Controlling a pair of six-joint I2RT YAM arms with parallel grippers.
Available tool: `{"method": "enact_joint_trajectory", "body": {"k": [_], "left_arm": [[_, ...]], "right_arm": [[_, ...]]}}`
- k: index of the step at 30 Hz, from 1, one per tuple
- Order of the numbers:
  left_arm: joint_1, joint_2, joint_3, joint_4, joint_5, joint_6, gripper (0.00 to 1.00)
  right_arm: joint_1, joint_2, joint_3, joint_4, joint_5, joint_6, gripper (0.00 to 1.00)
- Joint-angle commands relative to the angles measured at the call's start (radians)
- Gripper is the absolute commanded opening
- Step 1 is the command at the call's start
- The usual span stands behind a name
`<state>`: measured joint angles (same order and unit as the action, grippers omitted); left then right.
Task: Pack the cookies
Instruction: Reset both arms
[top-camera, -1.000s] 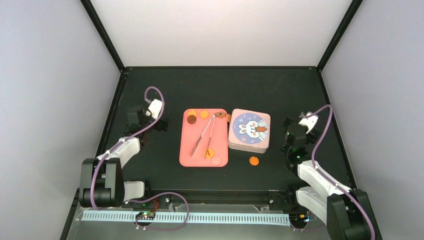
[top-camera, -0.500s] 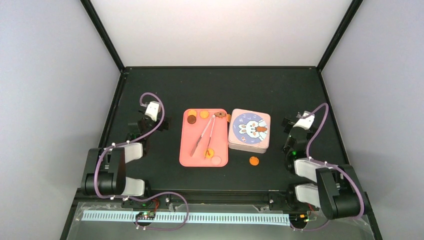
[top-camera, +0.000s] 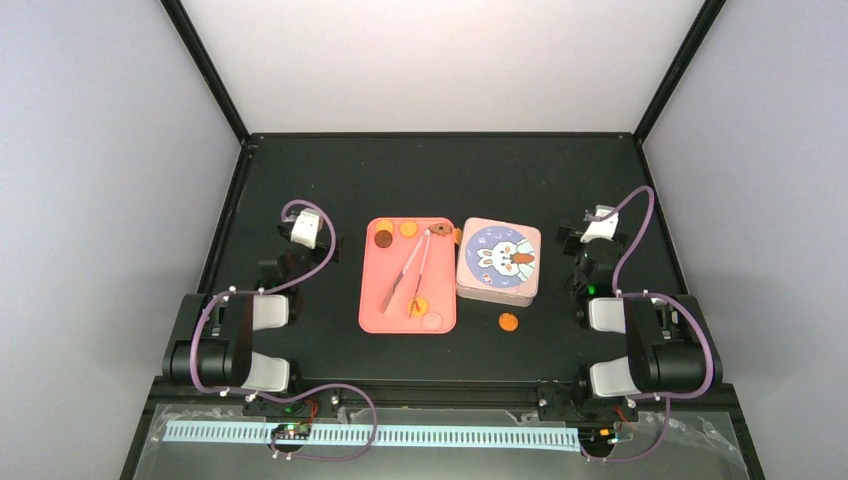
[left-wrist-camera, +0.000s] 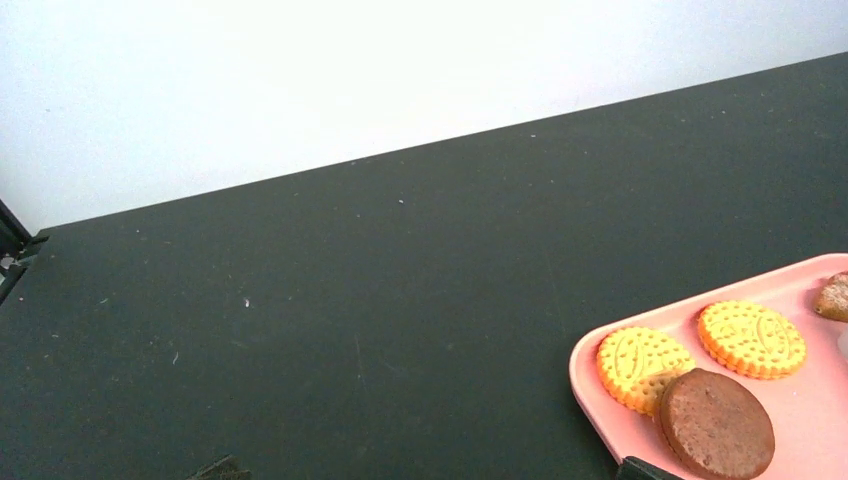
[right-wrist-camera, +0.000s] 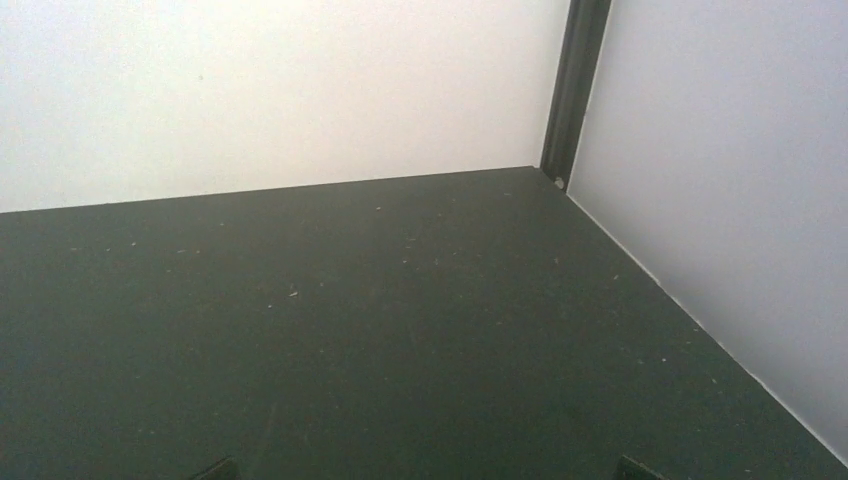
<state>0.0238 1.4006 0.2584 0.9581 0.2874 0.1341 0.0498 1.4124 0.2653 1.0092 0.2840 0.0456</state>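
Observation:
The cookies lie scattered: yellow (top-camera: 385, 226), orange (top-camera: 408, 228) and dark brown (top-camera: 383, 239) ones at the far left corner of a pink tray (top-camera: 372, 300), and an orange one (top-camera: 419, 306) and a pale pink one (top-camera: 432, 320) at its near end. One orange cookie (top-camera: 508, 321) lies on the table, and another cookie (top-camera: 521, 258) sits at the tray's far right edge, beside the closed pink tin (top-camera: 499, 280). The left wrist view shows the yellow (left-wrist-camera: 635, 360), orange (left-wrist-camera: 750, 338) and dark brown (left-wrist-camera: 715, 423) cookies. My left gripper (top-camera: 305, 235) (left-wrist-camera: 430, 472) hangs open left of the tray. My right gripper (top-camera: 598, 232) (right-wrist-camera: 425, 472) is open right of the tin, holding nothing.
Metal tongs (top-camera: 405, 270) lie diagonally across the tray, with a brown cookie (top-camera: 440, 229) at their joined end. Enclosure walls close in the table's sides and back; the right wrist view shows the back right corner post (right-wrist-camera: 575, 80).
The right gripper has moved a little inward and toward the back, while the left has stayed about where it was. Cookies, tongs and tin have not moved.

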Motion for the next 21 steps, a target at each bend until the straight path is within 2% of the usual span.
{"method": "enact_joint_trajectory", "body": {"k": [1, 5, 14, 18, 21], "left_arm": [[-0.002, -0.012, 0.031, 0.016, -0.007, -0.001, 0.99], [-0.001, -0.015, 0.029, 0.014, -0.008, -0.001, 0.99], [-0.002, -0.026, 0.024, 0.016, -0.003, 0.000, 0.99], [-0.002, -0.025, 0.024, 0.016, -0.004, -0.001, 0.99], [-0.002, -0.025, 0.024, 0.016, -0.004, -0.001, 0.99]], "right_arm": [[-0.004, -0.007, 0.006, 0.037, -0.040, 0.004, 1.00], [0.012, -0.012, -0.016, 0.077, -0.070, -0.037, 1.00], [0.011, -0.009, 0.000, 0.048, -0.089, -0.037, 1.00], [-0.027, -0.007, 0.024, 0.002, -0.176, -0.023, 1.00], [-0.029, -0.009, 0.022, 0.004, -0.178, -0.024, 1.00]]}}
